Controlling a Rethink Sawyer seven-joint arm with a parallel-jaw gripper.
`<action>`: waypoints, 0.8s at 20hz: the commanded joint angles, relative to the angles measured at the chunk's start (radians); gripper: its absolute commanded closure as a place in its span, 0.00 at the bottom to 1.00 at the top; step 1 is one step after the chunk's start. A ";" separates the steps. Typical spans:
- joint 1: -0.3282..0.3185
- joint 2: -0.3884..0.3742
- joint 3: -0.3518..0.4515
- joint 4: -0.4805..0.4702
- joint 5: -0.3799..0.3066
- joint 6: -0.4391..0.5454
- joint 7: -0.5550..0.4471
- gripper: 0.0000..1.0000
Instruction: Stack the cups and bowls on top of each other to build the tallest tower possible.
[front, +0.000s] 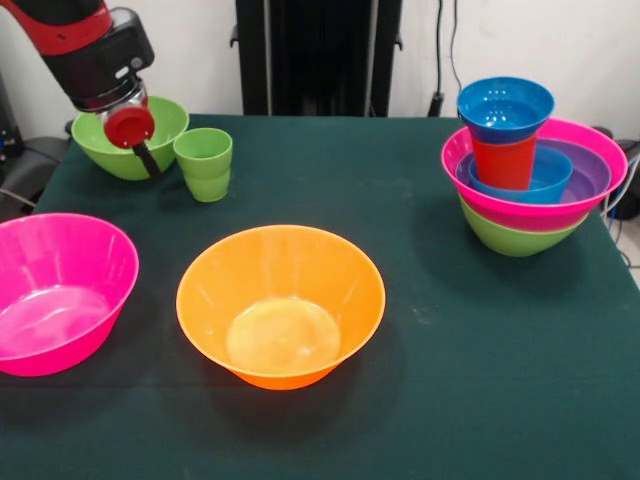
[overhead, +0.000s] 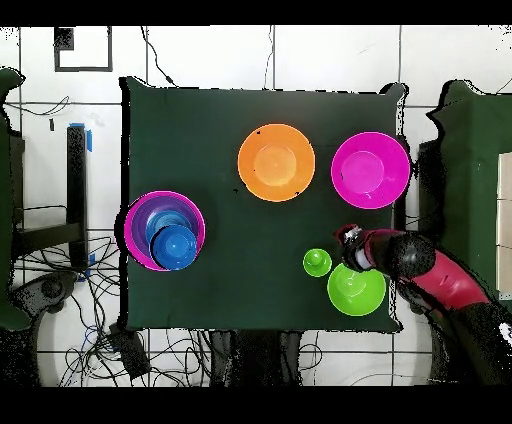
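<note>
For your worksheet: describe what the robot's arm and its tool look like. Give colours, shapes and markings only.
The arm is chunky and rounded, with red shells over black housings and a silver ring at the wrist. The tool has a round red disc on its front and a thin black strip below. No cables or lettering show on them.

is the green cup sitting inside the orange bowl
No, the green cup stands on the table beside the green bowl; the orange bowl is empty.
</note>
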 joint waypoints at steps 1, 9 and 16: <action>0.003 0.059 0.030 -0.044 -0.069 -0.092 -0.083 1.00; 0.017 0.036 0.037 -0.040 -0.081 -0.115 -0.071 1.00; 0.023 -0.003 0.043 -0.013 -0.082 -0.113 -0.077 1.00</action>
